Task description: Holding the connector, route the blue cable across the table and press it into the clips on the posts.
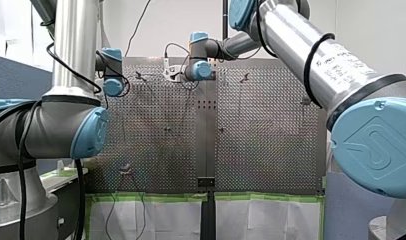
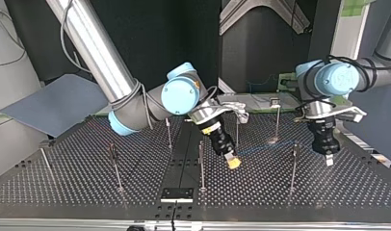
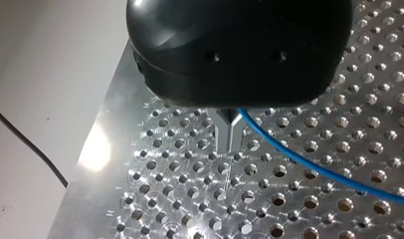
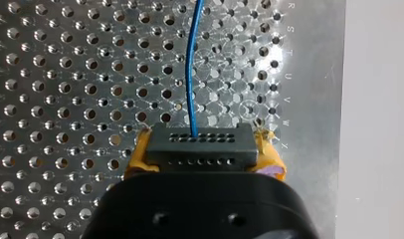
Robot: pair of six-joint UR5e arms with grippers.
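My right gripper (image 4: 204, 150) is shut on the black connector (image 4: 190, 155), with a yellow pad on each side of it. The blue cable (image 4: 191, 74) leaves the connector and runs straight ahead over the perforated table. In the top view this gripper (image 2: 233, 162) hangs tilted near the middle, and the thin cable (image 2: 266, 148) leads toward a post (image 2: 293, 166). My left gripper (image 3: 229, 142) has its metal fingers shut just above the plate. The cable (image 3: 309, 162) passes right beside those fingers and vanishes behind the gripper body, so contact cannot be told. In the top view it (image 2: 329, 160) hangs at the right.
Several thin upright posts stand on the perforated table (image 2: 63, 187), among them one (image 2: 115, 163) at the left, one (image 2: 202, 166) in the middle and one (image 2: 277, 120) further back. A small black plate (image 2: 176, 194) lies at the near edge. A grey board (image 2: 54, 108) leans at the far left.
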